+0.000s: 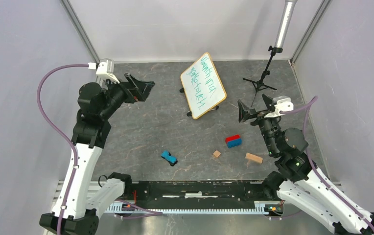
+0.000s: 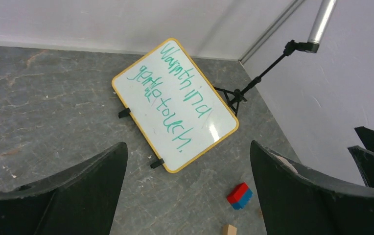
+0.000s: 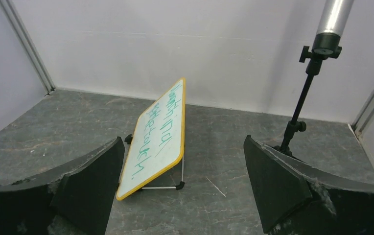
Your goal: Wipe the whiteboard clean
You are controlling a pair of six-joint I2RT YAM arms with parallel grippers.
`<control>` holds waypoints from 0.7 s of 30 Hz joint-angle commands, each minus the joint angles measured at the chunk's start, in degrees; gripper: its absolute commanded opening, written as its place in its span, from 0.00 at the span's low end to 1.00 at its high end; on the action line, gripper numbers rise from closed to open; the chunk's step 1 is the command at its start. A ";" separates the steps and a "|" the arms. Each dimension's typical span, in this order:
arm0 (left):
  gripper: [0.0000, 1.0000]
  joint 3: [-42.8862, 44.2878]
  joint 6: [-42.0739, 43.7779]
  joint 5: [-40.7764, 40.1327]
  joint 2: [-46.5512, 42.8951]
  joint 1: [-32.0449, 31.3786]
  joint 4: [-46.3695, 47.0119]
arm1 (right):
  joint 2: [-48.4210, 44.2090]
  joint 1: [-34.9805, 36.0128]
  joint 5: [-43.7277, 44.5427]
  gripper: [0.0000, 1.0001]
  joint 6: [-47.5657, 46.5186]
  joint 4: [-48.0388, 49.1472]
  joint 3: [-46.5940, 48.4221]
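The whiteboard (image 1: 203,84) has a yellow-wood frame and green handwriting. It stands tilted on short black feet and a wire stand at the back middle of the table. It also shows in the left wrist view (image 2: 175,105) and the right wrist view (image 3: 158,132). My left gripper (image 1: 146,88) is open and empty, raised to the left of the board and pointing at it (image 2: 187,147). My right gripper (image 1: 256,108) is open and empty, raised to the right of the board, apart from it (image 3: 183,141).
A red-and-blue block (image 1: 233,141) lies in front of the board, also in the left wrist view (image 2: 239,196). A blue object (image 1: 169,157) and two wooden blocks (image 1: 217,153) (image 1: 253,157) lie nearer. A black tripod (image 1: 260,84) with a silver pole (image 1: 285,22) stands back right.
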 commanded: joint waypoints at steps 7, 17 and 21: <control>1.00 -3.91 -2.94 8.69 2.72 0.05 -7.95 | 6.29 -0.08 3.74 0.98 2.60 -5.67 0.84; 1.00 -9.11 -8.96 -11.18 7.85 -12.02 -22.37 | 9.47 -0.05 -1.24 0.98 5.75 -4.72 -2.40; 1.00 -14.11 -24.74 -26.38 7.58 -16.86 -24.75 | 9.50 -0.05 0.04 0.98 7.88 -4.41 -3.63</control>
